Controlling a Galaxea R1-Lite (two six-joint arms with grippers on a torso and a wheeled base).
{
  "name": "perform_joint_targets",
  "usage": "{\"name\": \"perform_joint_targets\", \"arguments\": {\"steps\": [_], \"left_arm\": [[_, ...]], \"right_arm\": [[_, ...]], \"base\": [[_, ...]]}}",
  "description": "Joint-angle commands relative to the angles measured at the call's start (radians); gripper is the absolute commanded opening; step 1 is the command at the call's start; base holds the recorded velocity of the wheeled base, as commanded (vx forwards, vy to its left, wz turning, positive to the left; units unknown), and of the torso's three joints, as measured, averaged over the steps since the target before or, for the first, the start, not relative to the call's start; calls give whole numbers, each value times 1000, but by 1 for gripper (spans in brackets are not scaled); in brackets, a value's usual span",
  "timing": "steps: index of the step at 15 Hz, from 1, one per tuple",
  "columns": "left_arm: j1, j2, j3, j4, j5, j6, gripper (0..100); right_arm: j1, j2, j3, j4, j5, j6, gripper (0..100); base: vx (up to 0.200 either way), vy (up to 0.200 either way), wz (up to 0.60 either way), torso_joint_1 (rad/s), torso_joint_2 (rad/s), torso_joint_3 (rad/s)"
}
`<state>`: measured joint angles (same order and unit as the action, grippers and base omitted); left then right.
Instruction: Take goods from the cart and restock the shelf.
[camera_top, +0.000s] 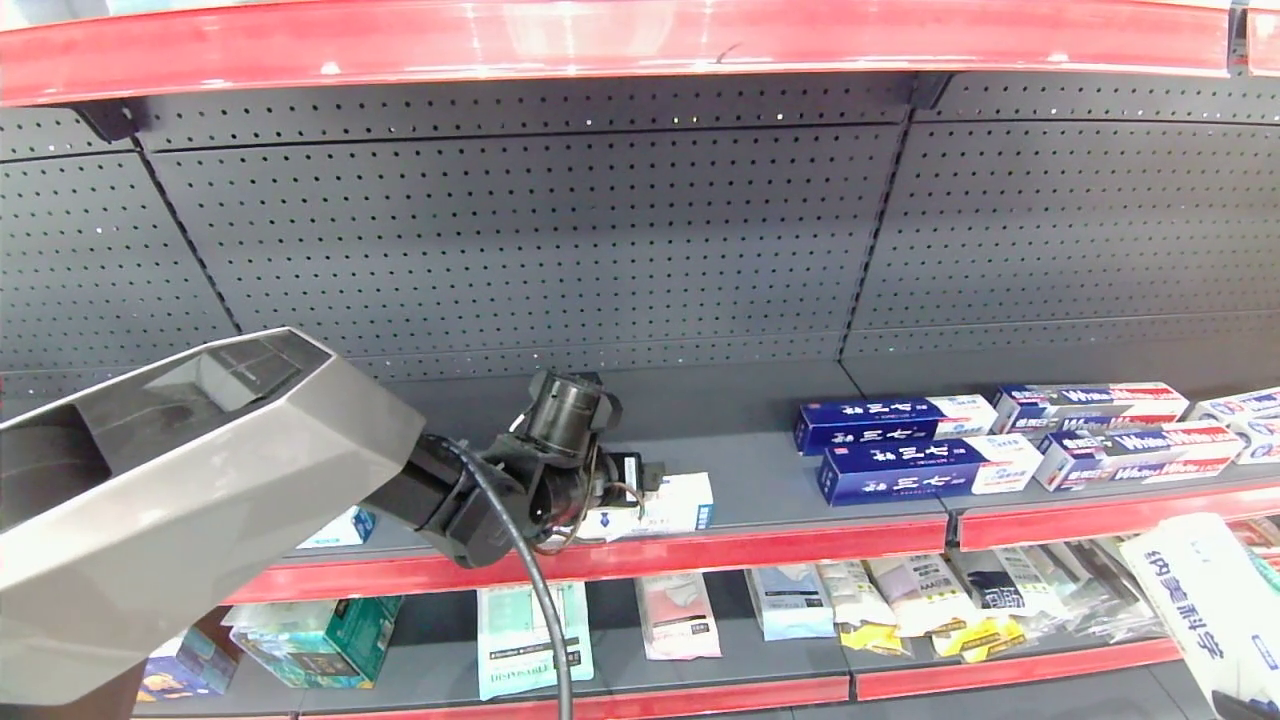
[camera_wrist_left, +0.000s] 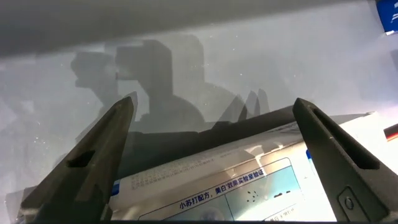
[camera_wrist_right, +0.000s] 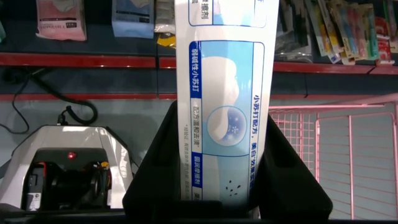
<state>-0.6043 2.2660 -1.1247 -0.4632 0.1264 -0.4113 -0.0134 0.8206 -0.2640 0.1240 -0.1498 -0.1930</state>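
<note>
While flat on shelf (camera_top: 760, 465), toothpaste box (camera_top: 672, 503)

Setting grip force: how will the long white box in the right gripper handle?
The white toothpaste box seems thin carton, probably light and crushable. Gripped near one end by the right gripper, its long body may tilt or slip.

Blue Chinese characters run along the long white cardboard carton (camera_wrist_right: 224, 93). White lettering marks the dark blue cartons (camera_top: 900, 472) above the red shelf edge (camera_top: 760, 548).
</note>
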Motion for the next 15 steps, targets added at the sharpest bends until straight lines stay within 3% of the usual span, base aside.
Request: {"name": "perform_joint_targets", "arguments": {"steps": [1, 15], "left_arm": [[0, 3, 2, -2, -4, 0, 100], [-11, -32, 9, 0, -11, 2, 100]], "right_arm": [[0, 2, 0, 0, -1, 0, 0], [1, 0, 12, 0, -1, 0, 0]], "base": [[0, 0, 0, 0, 0, 0], [0, 0, 0, 0, 0, 0]]}}
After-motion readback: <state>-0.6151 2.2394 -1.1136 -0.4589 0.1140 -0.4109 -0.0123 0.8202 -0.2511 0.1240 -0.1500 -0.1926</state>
